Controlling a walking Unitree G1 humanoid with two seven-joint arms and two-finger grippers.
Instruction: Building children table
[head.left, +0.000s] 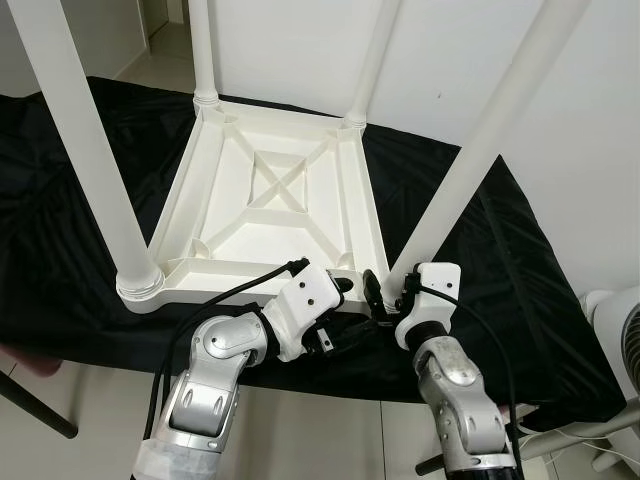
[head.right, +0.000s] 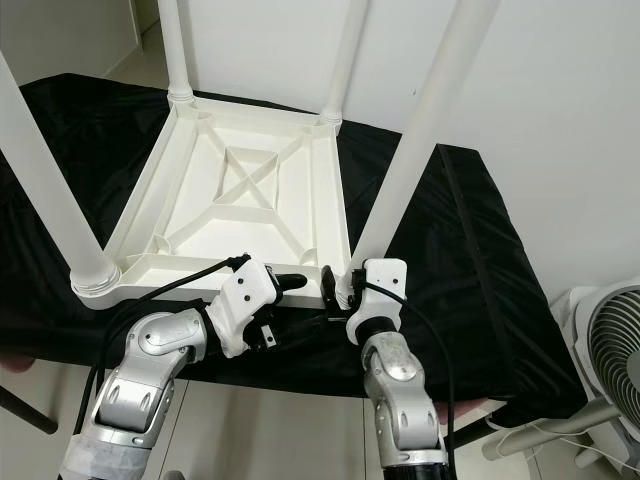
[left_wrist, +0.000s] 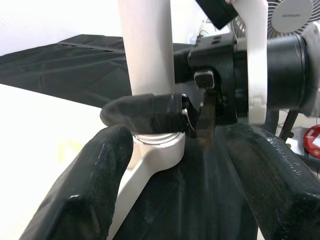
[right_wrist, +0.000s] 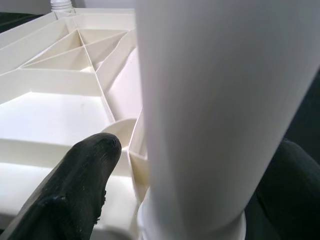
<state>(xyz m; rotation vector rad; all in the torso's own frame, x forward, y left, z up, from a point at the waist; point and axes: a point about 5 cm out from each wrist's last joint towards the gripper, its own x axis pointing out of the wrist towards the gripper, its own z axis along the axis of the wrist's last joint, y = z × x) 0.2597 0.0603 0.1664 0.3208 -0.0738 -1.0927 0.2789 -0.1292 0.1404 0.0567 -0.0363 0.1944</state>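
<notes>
White plastic children's table (head.left: 270, 205) lying upside down on a black cloth (head.left: 520, 270) that covers the table beneath it; ribbed underside with a crossed brace facing up; four white legs standing up from its corners — two far legs (head.left: 203, 50) and (head.left: 373, 60), a near left leg (head.left: 85, 150) and a near right leg (head.left: 480, 150). Right gripper (head.left: 385, 292) at the base of the near right leg, at the corner socket; in the right wrist view its jaws stand on either side of the leg, one black finger (right_wrist: 75, 195) over the ribbed underside, the other beyond the leg — open around it. Left gripper (head.left: 335, 290) just beside the right one at the same corner, jaws spread open; in the left wrist view its two fingers (left_wrist: 90, 190) flank the leg base without touching it. A white fan (head.right: 610, 370) stands on the floor at the robot's right.
</notes>
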